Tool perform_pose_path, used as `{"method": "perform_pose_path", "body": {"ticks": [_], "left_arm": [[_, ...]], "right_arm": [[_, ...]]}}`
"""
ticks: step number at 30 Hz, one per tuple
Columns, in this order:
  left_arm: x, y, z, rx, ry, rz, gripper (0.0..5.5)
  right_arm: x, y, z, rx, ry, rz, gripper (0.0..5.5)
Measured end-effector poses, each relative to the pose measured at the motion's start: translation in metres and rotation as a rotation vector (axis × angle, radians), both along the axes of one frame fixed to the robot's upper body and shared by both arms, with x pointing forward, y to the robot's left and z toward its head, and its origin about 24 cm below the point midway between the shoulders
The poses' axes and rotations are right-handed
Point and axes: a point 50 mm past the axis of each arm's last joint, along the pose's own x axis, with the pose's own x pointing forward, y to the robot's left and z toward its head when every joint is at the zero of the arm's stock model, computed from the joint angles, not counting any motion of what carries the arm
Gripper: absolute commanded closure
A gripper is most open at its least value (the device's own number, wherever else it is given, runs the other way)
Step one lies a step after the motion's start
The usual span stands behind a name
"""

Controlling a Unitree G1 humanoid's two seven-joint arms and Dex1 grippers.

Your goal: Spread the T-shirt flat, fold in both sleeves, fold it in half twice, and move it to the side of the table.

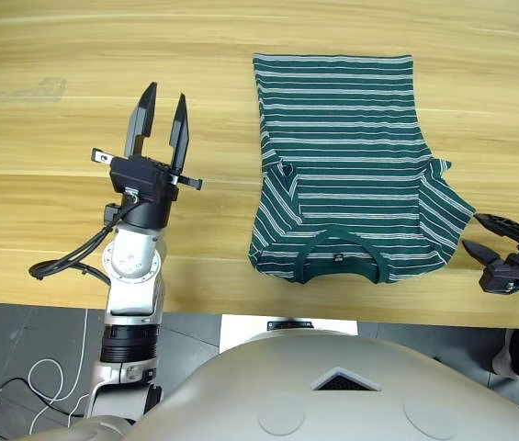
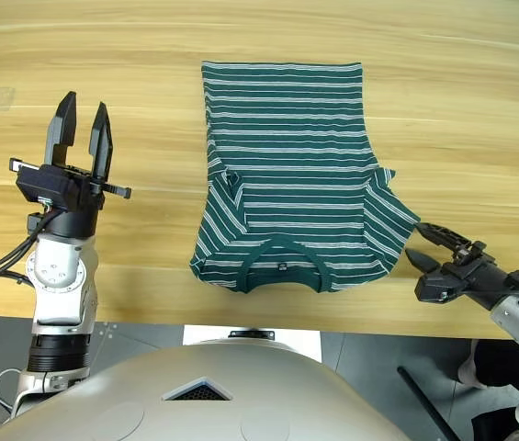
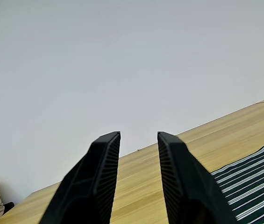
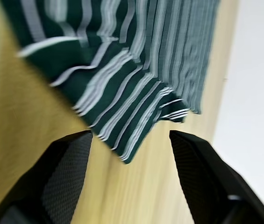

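The green T-shirt with white stripes (image 1: 346, 165) lies on the wooden table (image 1: 75, 55), collar toward the near edge. Its left sleeve is folded in over the body; its right sleeve (image 1: 447, 207) still sticks out. My right gripper (image 1: 478, 235) is open just off that sleeve's tip, near the table's front edge, and the sleeve corner (image 4: 136, 140) lies just ahead of its fingers (image 4: 66, 172). My left gripper (image 1: 163, 110) stands open and empty, pointing upward, well to the left of the shirt. Its fingers (image 3: 99, 177) frame the table's far part and the wall.
The table stretches bare to the left and behind the shirt. Its front edge (image 1: 213, 308) runs just below the collar. A black cable (image 1: 62, 262) loops off my left arm.
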Motion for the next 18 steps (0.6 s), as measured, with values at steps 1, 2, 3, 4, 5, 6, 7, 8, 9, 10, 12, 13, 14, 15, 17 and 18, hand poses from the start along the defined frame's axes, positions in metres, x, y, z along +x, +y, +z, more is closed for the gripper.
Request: {"method": "perform_pose_path", "body": {"ticks": [1, 2, 3, 4, 5, 6, 7, 8, 9, 10, 12, 13, 14, 15, 17, 18], "left_arm": [[0.000, 0.000, 0.001, -0.002, -0.004, 0.002, 4.04], [0.000, -0.001, 0.002, -0.007, -0.004, 0.004, 4.04], [0.000, -0.001, 0.002, -0.012, -0.002, 0.004, 4.04], [0.000, -0.002, 0.002, -0.011, 0.000, 0.002, 4.04], [0.000, -0.003, 0.003, -0.008, -0.006, -0.004, 4.04], [-0.001, -0.004, 0.005, -0.006, -0.011, -0.008, 4.04], [-0.001, -0.005, 0.007, -0.004, -0.018, -0.012, 4.04], [-0.001, -0.005, 0.008, -0.005, -0.020, -0.013, 4.04], [-0.002, -0.005, 0.008, -0.004, -0.020, -0.014, 4.04], [-0.002, -0.005, 0.008, -0.005, -0.020, -0.014, 4.04], [-0.003, -0.005, 0.009, -0.007, -0.024, -0.011, 4.04], [-0.004, -0.005, 0.010, -0.007, -0.025, -0.013, 4.04], [-0.005, -0.006, 0.010, -0.007, -0.027, -0.017, 4.04], [-0.005, -0.006, 0.011, -0.007, -0.028, -0.019, 4.04], [-0.006, -0.006, 0.011, -0.006, -0.025, -0.021, 4.04], [-0.008, -0.006, 0.011, -0.007, -0.024, -0.021, 4.04]], "right_arm": [[0.000, -0.001, -0.001, -0.008, 0.025, 0.005, 2.44], [0.001, -0.001, -0.003, -0.006, 0.035, 0.010, 2.44], [0.003, 0.000, -0.004, -0.001, 0.036, 0.016, 2.44], [0.007, 0.001, -0.005, 0.001, 0.034, 0.021, 2.44], [0.011, 0.004, -0.006, 0.010, 0.030, 0.034, 2.44], [0.015, 0.007, -0.007, 0.018, 0.027, 0.040, 2.44], [0.020, 0.009, -0.009, 0.032, 0.016, 0.043, 2.44], [0.024, 0.011, -0.010, 0.039, 0.010, 0.046, 2.44], [0.028, 0.012, -0.011, 0.048, 0.002, 0.045, 2.44], [0.033, 0.013, -0.013, 0.061, -0.009, 0.042, 2.44], [0.038, 0.015, -0.015, 0.082, -0.024, 0.036, 2.44], [0.041, 0.016, -0.016, 0.088, -0.029, 0.035, 2.44], [0.043, 0.017, -0.017, 0.093, -0.032, 0.036, 2.44], [0.044, 0.016, -0.017, 0.096, -0.034, 0.032, 2.44], [0.044, 0.015, -0.018, 0.105, -0.037, 0.024, 2.44], [0.044, 0.014, -0.018, 0.110, -0.037, 0.015, 2.44]]}}
